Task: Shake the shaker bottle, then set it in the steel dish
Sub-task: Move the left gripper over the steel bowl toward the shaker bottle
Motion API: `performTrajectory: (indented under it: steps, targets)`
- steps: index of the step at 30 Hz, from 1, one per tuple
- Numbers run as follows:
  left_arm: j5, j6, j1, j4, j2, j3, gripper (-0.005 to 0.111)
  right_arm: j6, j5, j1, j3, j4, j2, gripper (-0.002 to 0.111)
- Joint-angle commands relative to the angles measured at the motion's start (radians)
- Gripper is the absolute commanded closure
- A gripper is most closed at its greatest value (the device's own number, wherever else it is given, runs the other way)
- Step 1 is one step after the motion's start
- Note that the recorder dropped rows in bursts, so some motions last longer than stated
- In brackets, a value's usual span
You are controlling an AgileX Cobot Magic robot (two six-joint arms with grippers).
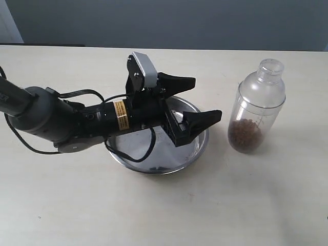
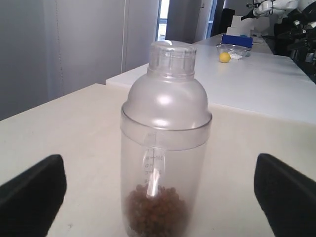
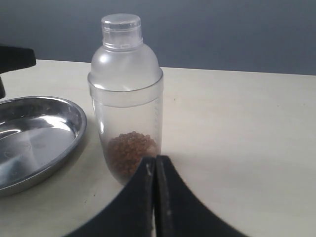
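The shaker bottle [image 1: 254,107] stands upright on the table to the right of the steel dish [image 1: 197,148], apart from it, with brown granules at its bottom. My left gripper [image 1: 207,97] hovers over the dish, open wide and facing the bottle, its fingertips short of it. In the left wrist view the bottle [image 2: 165,148] stands centred between the two spread fingers [image 2: 30,197], untouched. In the right wrist view my right gripper [image 3: 155,159] is shut on nothing, just in front of the bottle [image 3: 126,98], with the dish [image 3: 34,143] beside it.
The pale table [image 1: 266,205] carries only the dish and the bottle in the exterior view. The left arm's body [image 1: 66,120] and its cable lie across the table's left side. A far table with a yellow ball [image 2: 224,57] shows behind.
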Motion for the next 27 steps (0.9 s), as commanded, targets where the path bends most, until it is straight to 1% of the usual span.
performTrajectory:
  steps: [1,7,12,20,24,27]
  targets:
    - [-0.012,0.019,-0.005,-0.025,0.002,-0.012,0.010,0.000,-0.013,0.000,0.001,-0.005,-0.004,0.109]
    - [-0.012,0.021,-0.008,-0.009,0.002,-0.035,0.010,0.000,-0.013,0.000,0.001,-0.005,-0.004,0.109]
    - [-0.012,0.053,-0.048,-0.021,0.002,-0.054,0.010,0.000,-0.013,0.000,0.001,-0.005,-0.004,0.109]
    - [-0.012,0.064,-0.139,-0.111,0.088,-0.105,0.010,0.000,-0.013,0.000,0.001,-0.005,-0.004,0.109]
    - [-0.012,0.067,-0.158,-0.198,0.125,-0.118,0.010,0.000,-0.013,0.000,0.001,-0.005,-0.004,0.109]
    - [-0.012,0.067,-0.158,-0.203,0.149,-0.142,0.010,0.000,-0.013,0.000,0.001,-0.005,-0.004,0.109]
